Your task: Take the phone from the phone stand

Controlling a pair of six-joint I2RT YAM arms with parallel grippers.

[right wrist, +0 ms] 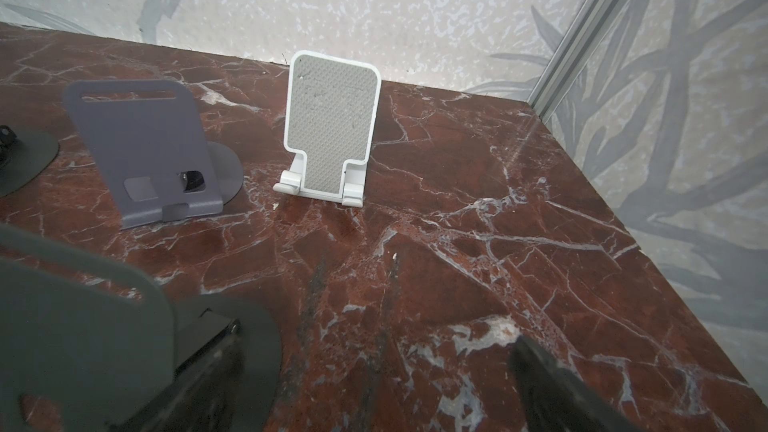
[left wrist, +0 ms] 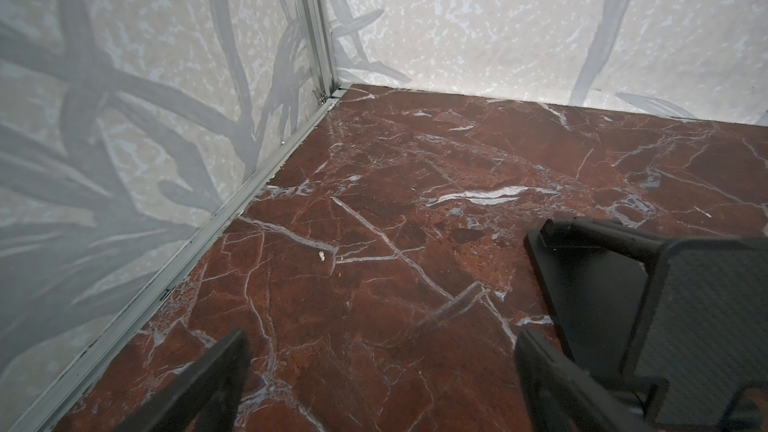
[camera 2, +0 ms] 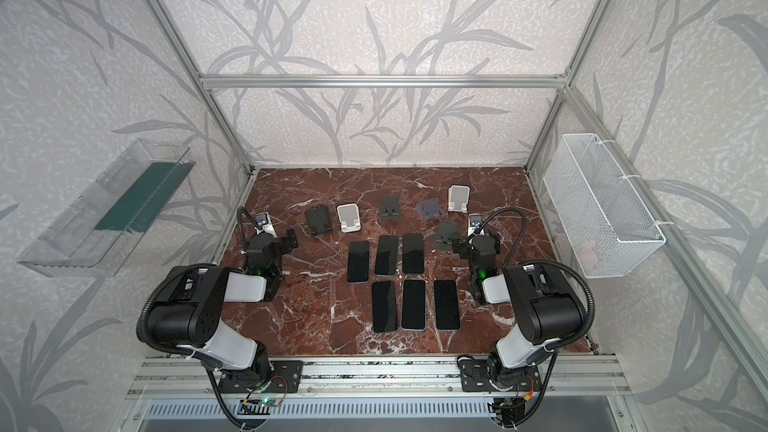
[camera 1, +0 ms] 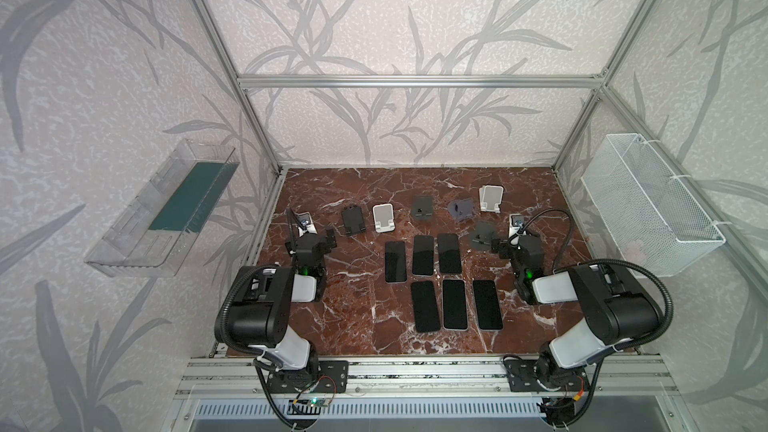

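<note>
Glossy marble-look table [camera 1: 353, 326], glossy glass phones [camera 1: 423, 255], matt textured white plastic stand [right wrist: 332, 118].

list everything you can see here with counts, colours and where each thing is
phones: 6, black, flat mid-table in two rows of three
white stands: 2, white, behind the phones, empty
dark stands: 3, black or dark grey, behind and right of the phones, empty
purple-grey stand: 1, behind the phones, empty
clear bin: 1, transparent, green liner, left wall
wire basket: 1, white, right wall
table: 1, red-brown marble
left gripper: 1, black, open
right gripper: 1, black, open
</note>
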